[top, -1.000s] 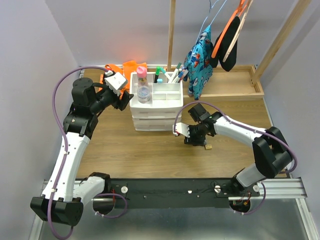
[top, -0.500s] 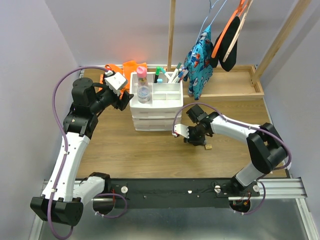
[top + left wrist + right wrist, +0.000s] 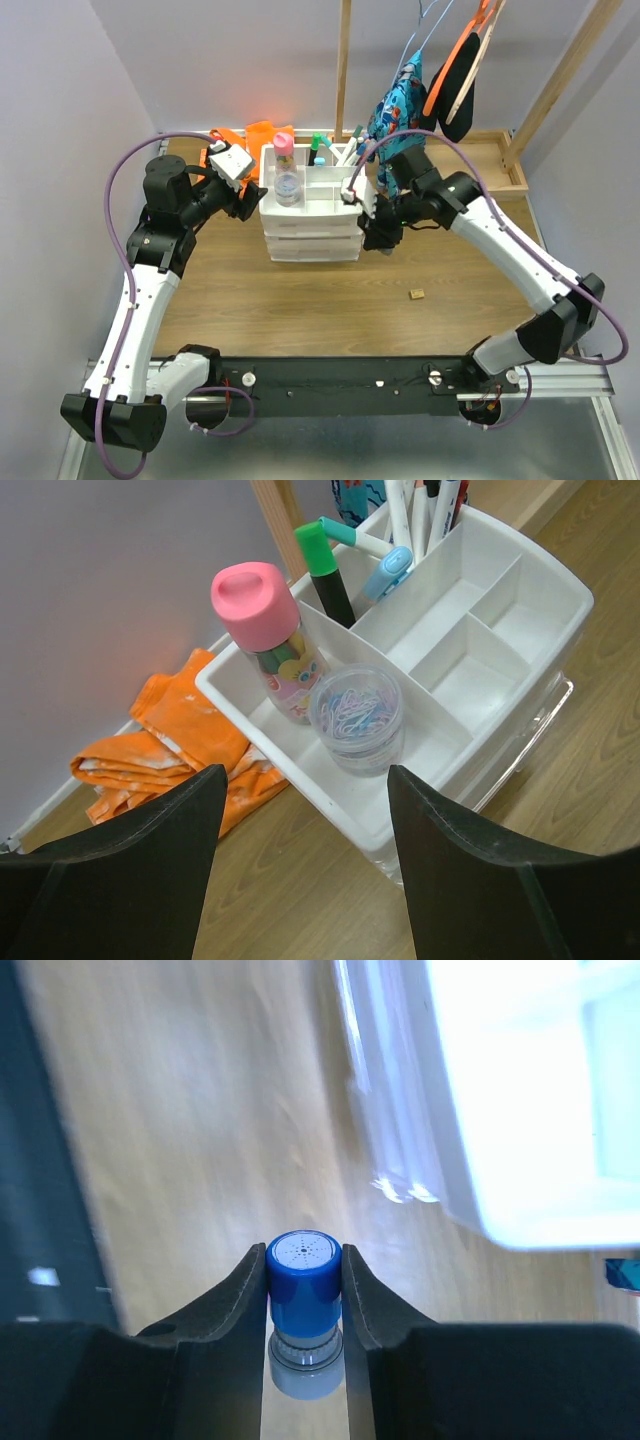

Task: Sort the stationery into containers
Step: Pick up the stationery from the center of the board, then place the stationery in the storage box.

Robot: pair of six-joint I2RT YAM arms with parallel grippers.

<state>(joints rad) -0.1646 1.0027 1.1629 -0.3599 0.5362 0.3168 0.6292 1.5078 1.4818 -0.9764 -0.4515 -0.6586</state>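
The white drawer unit (image 3: 310, 238) stands mid-table, its rim (image 3: 556, 572) and edge (image 3: 520, 1120) in the wrist views. Its top tray holds a clear round jar (image 3: 356, 718), a pink-capped bottle (image 3: 268, 630), a green highlighter (image 3: 322, 565), a light blue highlighter (image 3: 388, 572) and white markers (image 3: 350, 152). My right gripper (image 3: 304, 1252) is shut on a stubby blue-topped glue bottle, held above the wood beside the unit's right front corner (image 3: 380, 238). My left gripper (image 3: 305, 880) hangs open and empty at the unit's left side (image 3: 245, 200). A tan block (image 3: 416, 294) lies on the table.
An orange cloth (image 3: 170, 740) lies crumpled behind the unit's left end. A wooden frame tray (image 3: 470, 172) sits at the back right, with a wooden post (image 3: 343, 60) and hanging cloths (image 3: 400, 110) above it.
The right arm rose from the table next to the tan block and swung back toward the drawer unit, its jaws closing on the blue-topped glue bottle. The left arm has not moved.
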